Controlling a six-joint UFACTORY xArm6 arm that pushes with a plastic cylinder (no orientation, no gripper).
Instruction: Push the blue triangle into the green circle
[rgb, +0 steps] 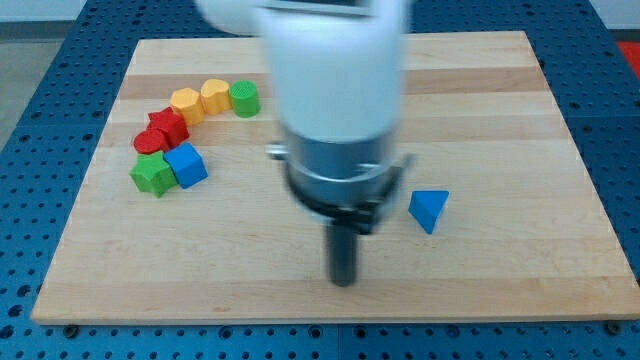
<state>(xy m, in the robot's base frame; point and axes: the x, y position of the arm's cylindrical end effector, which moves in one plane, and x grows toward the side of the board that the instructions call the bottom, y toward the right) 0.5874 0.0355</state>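
The blue triangle (428, 210) lies alone on the wooden board, right of centre. The green circle (244, 98) sits at the upper left, at the right end of a curved row of blocks. My tip (343, 281) is below and to the left of the blue triangle, with a clear gap between them. The arm's white and grey body covers the board's middle from the view's top.
Left of the green circle the row runs through a yellow block (214, 95), an orange block (186, 103), two red blocks (160, 130), a blue cube (186, 165) and a green block (152, 174). The board's (520, 120) edges meet a blue perforated table.
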